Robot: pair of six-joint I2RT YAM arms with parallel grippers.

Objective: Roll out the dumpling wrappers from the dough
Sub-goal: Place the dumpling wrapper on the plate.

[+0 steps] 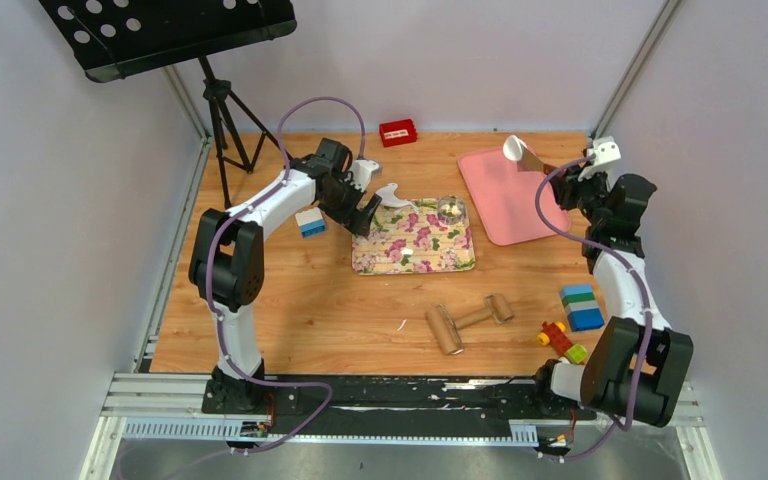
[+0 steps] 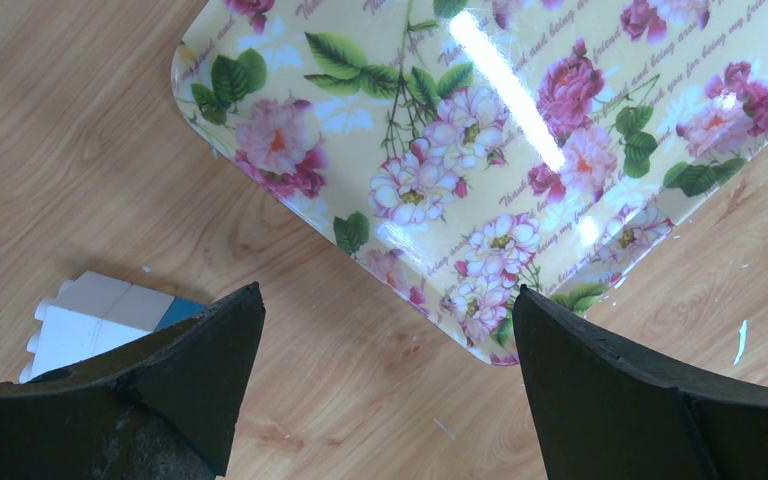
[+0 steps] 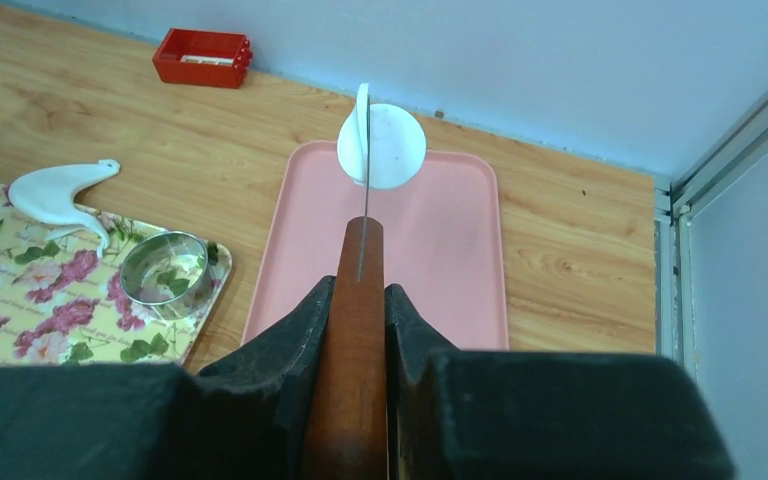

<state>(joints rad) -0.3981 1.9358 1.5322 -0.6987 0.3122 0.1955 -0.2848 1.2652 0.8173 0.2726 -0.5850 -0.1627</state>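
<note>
Wood up front: the brown wooden rolling pin (image 1: 465, 322) lies on the table nearest my bases, untouched.
Left claw: my left gripper (image 2: 388, 293) hangs wide open and empty over the near corner of the glossy floral tray (image 2: 440, 110), with a white-and-blue block (image 2: 90, 320) just beside it.
Right claw: my right gripper (image 3: 358, 292) is clamped on the wooden-handled thin metal spatula (image 3: 360, 245), long axis pointing straight away from the wrist.
Wrapper: the thin white round dumpling wrapper (image 3: 390, 145) clings to the blade tip, one edge curled, over the far end of the flat pink tray (image 3: 440, 270). Can't tell if it touches.
My guess: it drops straight down, and nothing blocks it.
Off left: the white leftover dough scrap (image 3: 55, 190) and the metal ring cutter (image 3: 160, 290), well clear.
</note>
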